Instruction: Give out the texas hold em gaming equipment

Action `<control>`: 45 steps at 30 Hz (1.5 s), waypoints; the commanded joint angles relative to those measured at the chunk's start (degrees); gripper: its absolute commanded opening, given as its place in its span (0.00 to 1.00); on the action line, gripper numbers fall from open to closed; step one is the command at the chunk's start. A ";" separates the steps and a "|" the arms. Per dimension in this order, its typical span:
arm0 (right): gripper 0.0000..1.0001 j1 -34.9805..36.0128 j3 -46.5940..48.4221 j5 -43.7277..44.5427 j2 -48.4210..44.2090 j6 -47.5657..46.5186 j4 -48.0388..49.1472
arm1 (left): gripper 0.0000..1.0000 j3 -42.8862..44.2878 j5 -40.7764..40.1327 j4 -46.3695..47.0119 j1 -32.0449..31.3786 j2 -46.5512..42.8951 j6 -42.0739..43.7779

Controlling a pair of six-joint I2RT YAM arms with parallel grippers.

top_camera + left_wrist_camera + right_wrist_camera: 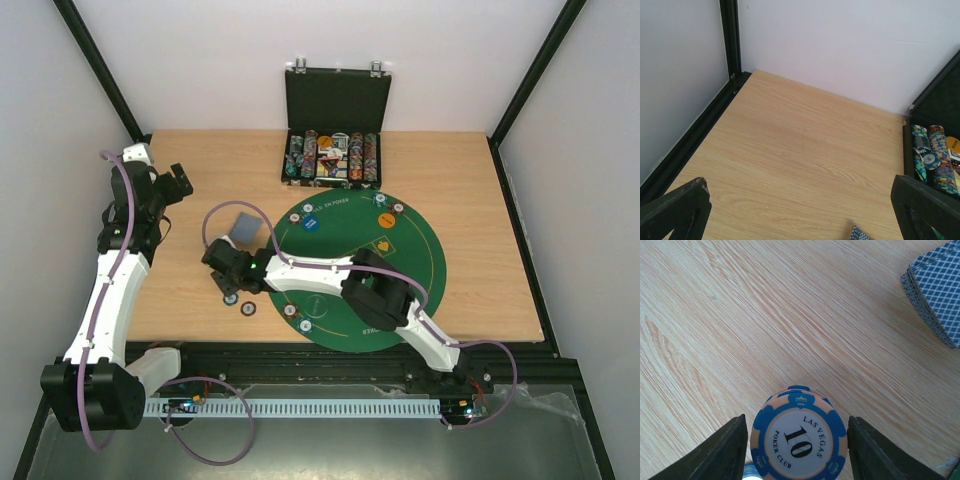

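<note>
Left of green mat (405, 275), above tabletop (730, 315): blue-and-orange chip (799, 437) is held tilted. Right hand (796, 432) straddles it, fingers against rim, pinching. Chip looks light, stiff, slick-edged, so grip squarely across rim. Left hand (802, 202) spread wide, holding nothing.

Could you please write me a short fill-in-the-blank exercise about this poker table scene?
1. The poker chip between the fingers of the right claw bears the number ____.
2. The deck of cards lies face ____.
3. The round mat is coloured ____.
4. The left claw stands wide ____.
Missing words: 10; down; green; open.
</note>
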 commanded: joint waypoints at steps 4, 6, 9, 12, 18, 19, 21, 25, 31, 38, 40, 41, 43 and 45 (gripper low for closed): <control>0.50 -0.51 2.60 -1.00 2.00 -0.18 -1.81 | 0.99 -0.37 -0.11 1.32 0.20 -0.65 0.47; 0.48 -0.48 2.73 -1.00 2.14 -0.23 -1.90 | 1.00 -0.34 -0.11 1.31 0.18 -0.63 0.47; 0.45 -0.51 2.91 -1.01 2.19 -0.31 -1.95 | 1.00 -0.34 -0.04 1.31 0.18 -0.65 0.49; 0.41 -0.51 3.09 -0.92 2.18 -0.31 -1.90 | 1.00 -0.35 -0.09 1.32 0.18 -0.65 0.46; 0.38 -0.51 3.73 -1.00 1.87 -0.65 -2.02 | 0.99 -0.35 -0.07 1.30 0.18 -0.65 0.46; 0.38 -0.51 3.80 -1.00 1.83 -0.73 -2.01 | 0.99 -0.33 -0.03 1.23 0.18 -0.65 0.46; 0.39 -0.51 4.08 -0.99 1.83 -0.80 -2.16 | 1.00 -0.39 -0.02 1.22 0.18 -0.58 0.46; 0.46 -0.51 5.03 -0.92 2.38 -0.84 -2.81 | 1.00 -0.28 -0.02 1.22 0.18 -0.48 0.48; 0.40 -0.51 5.02 -0.92 2.53 -1.08 -3.07 | 1.00 -0.34 -0.02 1.18 0.18 -0.47 0.46; 0.35 -0.51 5.10 -0.96 2.44 -1.37 -3.15 | 0.99 -0.32 0.06 1.22 0.18 -0.48 0.46; 0.34 -0.51 5.06 -0.50 2.32 -1.37 -3.18 | 0.99 -0.31 0.06 1.21 0.19 -0.45 0.51; 0.34 -0.48 5.03 -0.17 2.09 -1.41 -3.21 | 0.99 -0.29 -0.01 1.22 0.18 -0.52 0.47; 0.34 -0.51 5.00 0.29 1.28 -1.46 -3.34 | 0.99 -0.27 -0.02 1.23 0.18 -0.56 0.51; 0.34 -0.51 4.99 0.45 0.28 -1.54 -3.42 | 0.99 -0.31 -0.02 1.22 0.18 -0.57 0.47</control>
